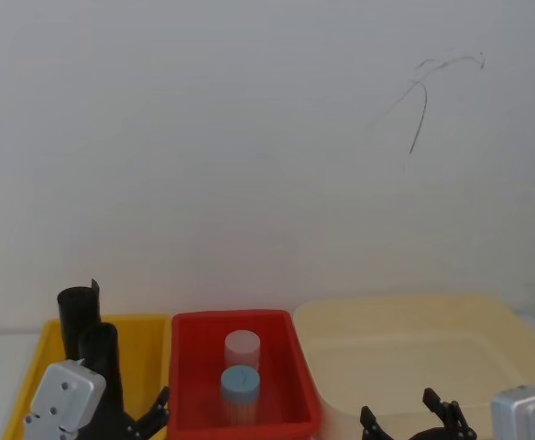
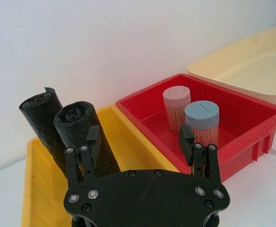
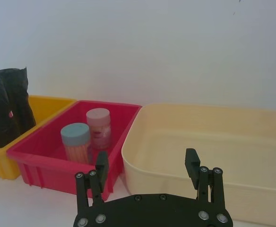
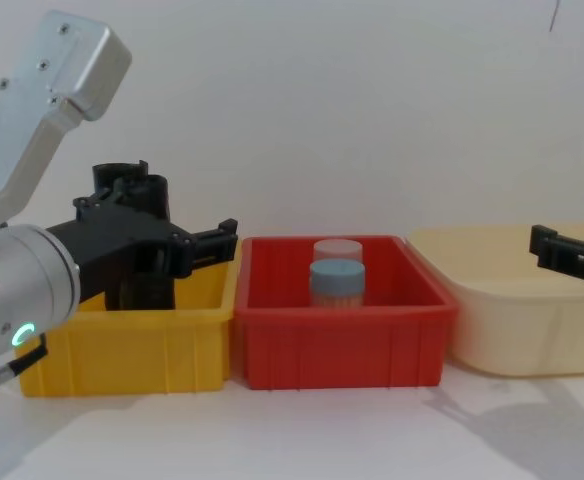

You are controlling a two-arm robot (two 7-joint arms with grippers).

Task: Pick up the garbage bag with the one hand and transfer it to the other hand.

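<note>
Standing upright in yellow bin (image 2: pixel 38 189), left end of bench (image 4: pixel 322 430): two black rolls; nearer one taken as bag (image 2: pixel 79 135), second roll (image 2: pixel 38 116) just behind. Left end effector (image 2: pixel 139 137), fingers apart, near bag, clamping nothing. Right end effector (image 3: pixel 146 161), fingers apart, by cream tub (image 3: pixel 251 142), right. Bag likely light, soft, slick, yielding to squeeze; grip mid-height across roll. Left wrist view shows coiled top, bag off-centre behind one finger; chest view shows end effector just above bin rim.
</note>
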